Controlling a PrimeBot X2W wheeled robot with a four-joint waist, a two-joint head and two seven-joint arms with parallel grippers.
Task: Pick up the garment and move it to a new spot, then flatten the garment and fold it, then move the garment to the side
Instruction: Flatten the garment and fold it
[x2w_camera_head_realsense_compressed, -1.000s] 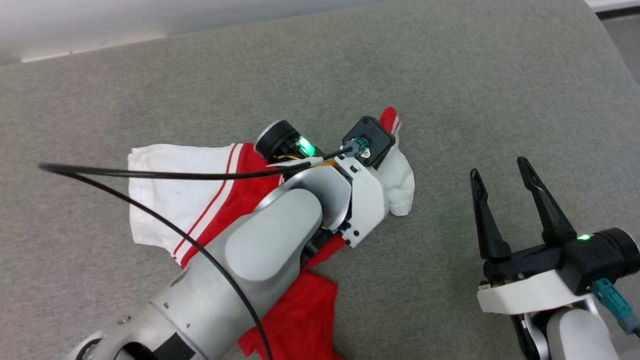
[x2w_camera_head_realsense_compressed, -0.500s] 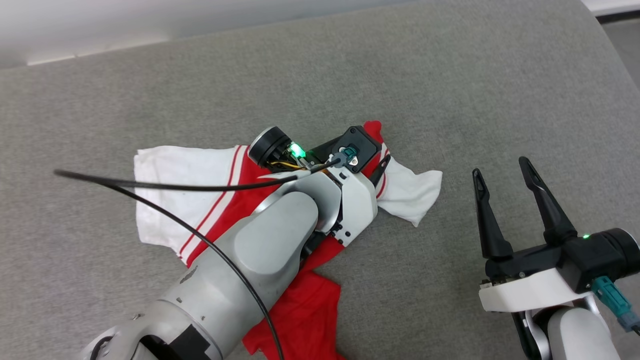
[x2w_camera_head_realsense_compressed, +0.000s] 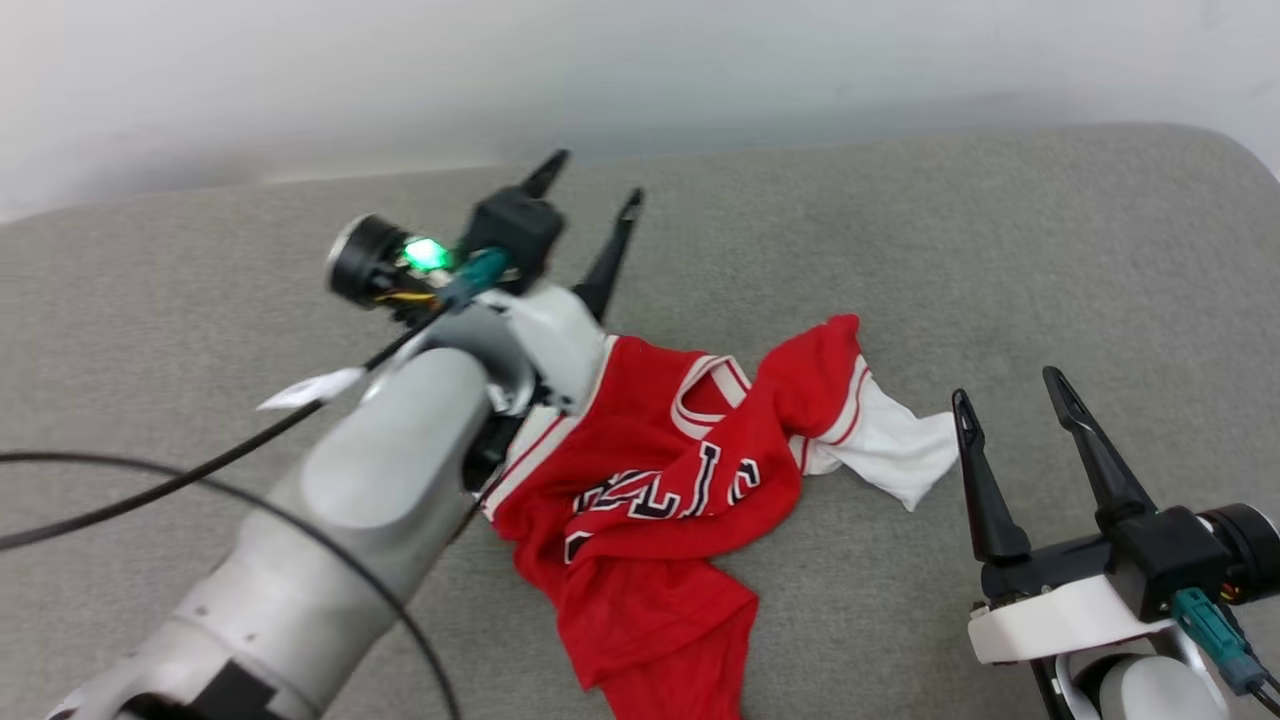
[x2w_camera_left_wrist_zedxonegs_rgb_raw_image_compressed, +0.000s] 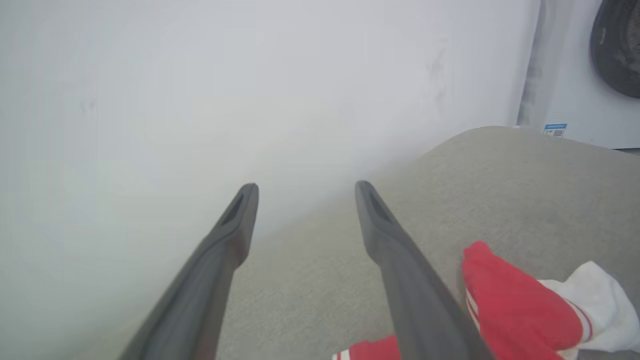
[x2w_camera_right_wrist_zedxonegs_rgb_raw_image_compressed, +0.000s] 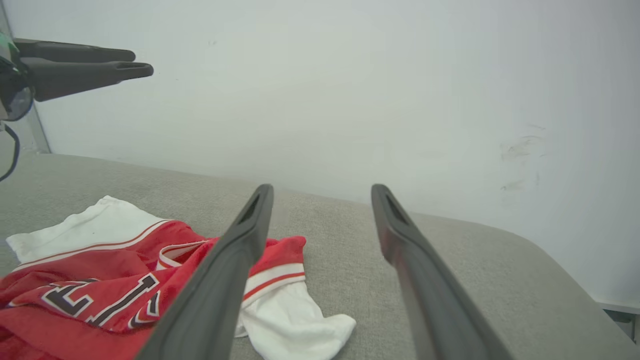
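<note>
Left forearm comes in from the lower left, green light on at the wrist. Left fingers are spread wide, gripping nothing, pointing up and away toward the white wall. In my left wrist view, wall and grey cushion show between them.

Red shirt lies crumpled on the cushion. It starts by the base of the left fingers and runs off to their right, and the forearm hides its left edge. Left wrist view: a red fold with white sleeve cloth sits just right of the right-hand finger, low down, well back from its tip. The body is bunched, with black white-edged letters partly showing and the striped collar facing up.

One white sleeve reaches right, its end just beside the nearer tip of the right fingers. Touching or not, I cannot tell.

Right fingers are also spread wide, pinching nothing, pointing toward the wall. Right wrist view: the shirt lies on both sides of the left-hand finger, which crosses in front of the red cloth. Cushion and wall show in the gap between the fingers.
</note>
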